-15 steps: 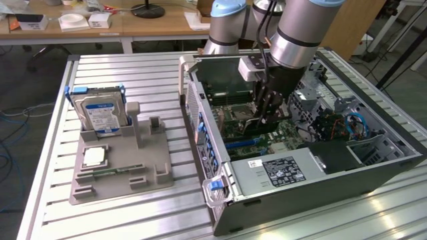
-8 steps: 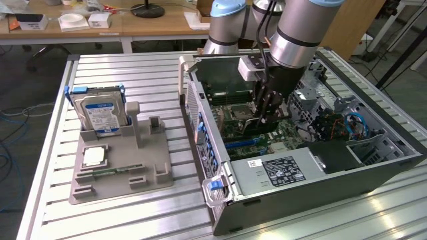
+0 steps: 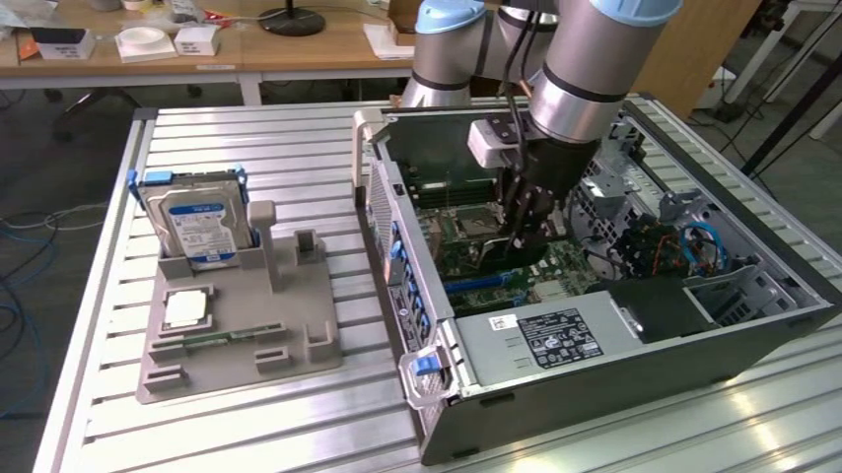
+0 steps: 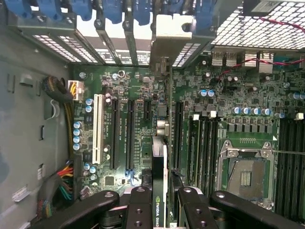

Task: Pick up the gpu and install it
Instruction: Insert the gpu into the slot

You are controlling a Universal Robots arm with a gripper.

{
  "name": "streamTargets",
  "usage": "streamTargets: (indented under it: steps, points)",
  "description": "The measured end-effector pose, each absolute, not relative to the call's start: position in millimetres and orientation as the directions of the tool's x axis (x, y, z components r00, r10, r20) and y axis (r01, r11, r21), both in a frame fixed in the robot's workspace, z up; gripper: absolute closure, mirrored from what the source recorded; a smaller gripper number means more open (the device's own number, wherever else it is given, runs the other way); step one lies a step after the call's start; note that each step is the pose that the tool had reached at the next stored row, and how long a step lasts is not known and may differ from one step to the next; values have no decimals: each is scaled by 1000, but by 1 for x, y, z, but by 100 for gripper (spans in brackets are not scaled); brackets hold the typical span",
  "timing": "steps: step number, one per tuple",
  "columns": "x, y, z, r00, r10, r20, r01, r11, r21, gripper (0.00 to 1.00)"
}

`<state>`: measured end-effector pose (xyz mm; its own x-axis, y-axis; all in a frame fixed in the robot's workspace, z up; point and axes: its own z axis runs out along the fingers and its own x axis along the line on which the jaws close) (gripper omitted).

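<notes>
The gpu [image 4: 160, 176] is a thin black card seen edge-on in the wrist view, with a green label strip near the fingers. My gripper [image 4: 164, 212] is shut on it, one black finger [image 4: 139, 210] on each side. The card stands upright over the long slots of the green motherboard [image 4: 128, 119]. Its silvery bracket [image 4: 174, 31] reaches the case's rear slot openings. In the exterior view my gripper [image 3: 526, 236] is down inside the open computer case [image 3: 394, 246], above the motherboard, and the card there is mostly hidden by the fingers.
A grey holder tray [image 3: 237, 345] at the exterior view's left carries a hard drive [image 3: 197, 222], a square processor chip [image 3: 184, 308] and a memory stick [image 3: 217, 338]. Inside the case are the power supply [image 3: 553, 335], the bare processor socket [image 4: 245, 176], cable bundles [image 4: 64, 95] and blue slot latches [image 4: 114, 9].
</notes>
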<state>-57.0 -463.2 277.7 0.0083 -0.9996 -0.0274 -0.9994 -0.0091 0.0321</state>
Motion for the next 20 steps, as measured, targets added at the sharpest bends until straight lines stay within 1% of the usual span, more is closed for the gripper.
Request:
streamTargets:
  steps: [3, 4, 5, 20]
  points:
    - [-60, -462, 275, -1, -1000, -27, -1000, 0, 31, 74]
    - [-66, -462, 273, -3, -1000, -22, -1000, 3, 30, 74]
    - [-76, -460, 265, -8, -1000, -21, -1000, 8, 27, 74]
    - [-72, -459, 260, -3, -1000, -20, -1000, 3, 19, 74]
